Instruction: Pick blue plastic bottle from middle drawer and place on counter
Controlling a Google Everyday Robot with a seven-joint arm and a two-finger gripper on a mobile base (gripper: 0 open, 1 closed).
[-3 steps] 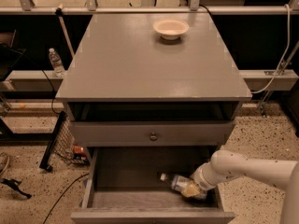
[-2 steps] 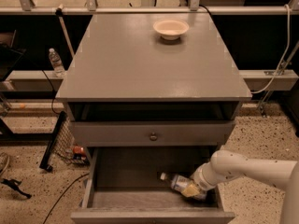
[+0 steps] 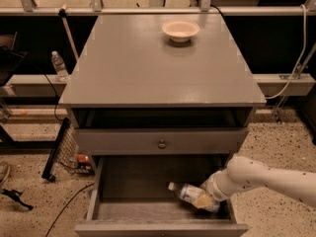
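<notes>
The blue plastic bottle [image 3: 189, 194] lies tilted in the right front part of the open middle drawer [image 3: 158, 228], with its white cap pointing up and to the left. My gripper [image 3: 209, 200], at the end of the white arm that comes in from the right, reaches down into the drawer and is shut on the bottle's lower end. The grey counter [image 3: 148, 68] is the cabinet top above.
A pale bowl [image 3: 180, 30] sits at the back of the counter. A shallower drawer front with a round knob [image 3: 161, 144] is closed just above the open drawer. A clear water bottle [image 3: 59, 65] stands on a ledge left of the cabinet. Cables and a wire basket lie on the floor at left.
The bottle's cap end has risen slightly and the bottle is a little more tilted. The arm has barely moved.
</notes>
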